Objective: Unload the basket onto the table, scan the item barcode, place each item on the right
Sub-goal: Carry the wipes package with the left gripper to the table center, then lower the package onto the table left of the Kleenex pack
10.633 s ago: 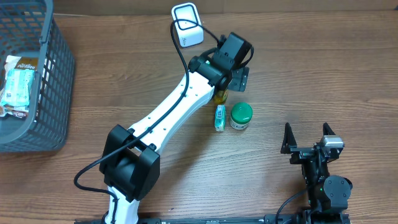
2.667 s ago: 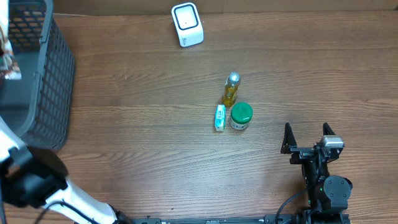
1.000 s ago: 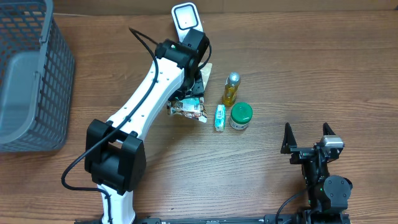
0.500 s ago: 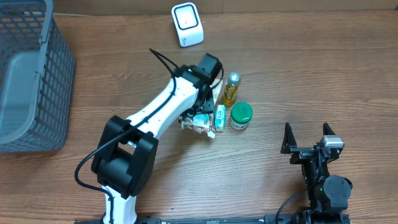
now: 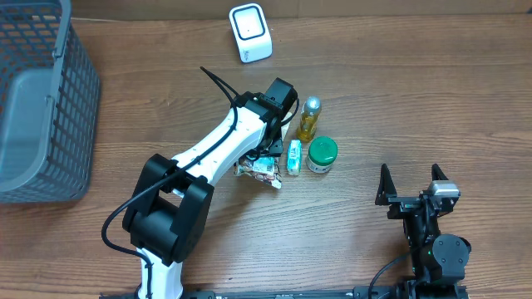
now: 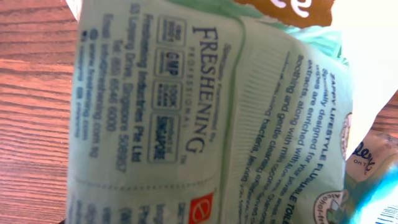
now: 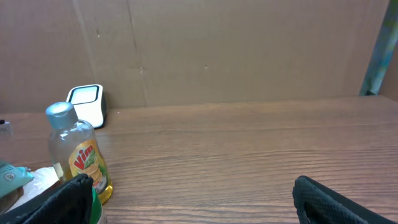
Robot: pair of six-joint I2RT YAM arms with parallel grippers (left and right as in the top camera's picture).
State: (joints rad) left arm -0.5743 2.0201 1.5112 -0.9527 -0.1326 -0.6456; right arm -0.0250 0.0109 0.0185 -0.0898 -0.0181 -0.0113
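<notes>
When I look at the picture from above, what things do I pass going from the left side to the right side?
Grey basket → green packet → small teal tube → green-lidded jar → right gripper. The scanner and yellow bottle overlap others sideways, so they are left out.

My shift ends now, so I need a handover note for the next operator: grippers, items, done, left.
Left gripper shut on wipes packet, low beside the teal pack. Right gripper open, parked, empty.
Scanner at the far edge; bottle and green-lidded jar stand by the teal pack. Basket looks empty.
Done: wipes packet taken out of the basket.
To do: confirm the packet's scan, set it down.
</notes>
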